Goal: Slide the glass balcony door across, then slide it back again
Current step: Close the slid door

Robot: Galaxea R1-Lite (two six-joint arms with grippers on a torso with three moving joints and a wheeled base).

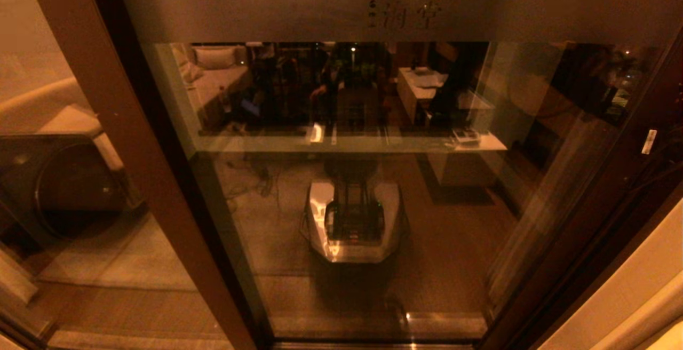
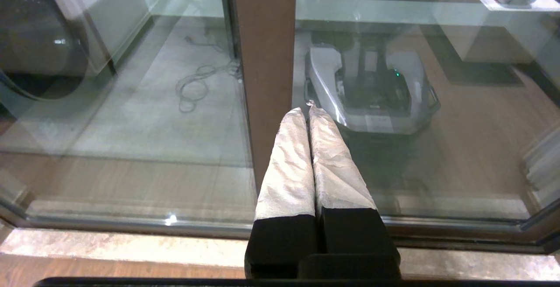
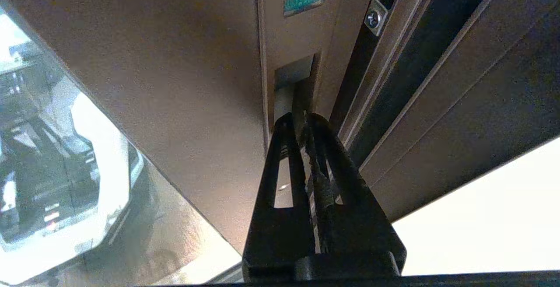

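The glass balcony door (image 1: 347,99) fills the head view, with its frosted band and two etched characters (image 1: 405,15) near the top. Neither gripper shows in that view. In the right wrist view my right gripper (image 3: 299,118) is shut, its black fingertips at the recessed pull slot (image 3: 293,77) in the door's brown right stile (image 3: 183,81). In the left wrist view my left gripper (image 2: 308,111) is shut and holds nothing. Its white-wrapped fingers (image 2: 288,169) point at the right edge of the brown upright (image 2: 267,59) between the two panes; contact is unclear.
A second brown-framed pane (image 1: 53,179) without characters lies to the left. The dark jamb with its tracks (image 3: 420,59) and a pale wall (image 3: 481,217) are right of the door. My own base is reflected in the glass (image 1: 352,216). The sill track (image 2: 131,223) runs along the floor.
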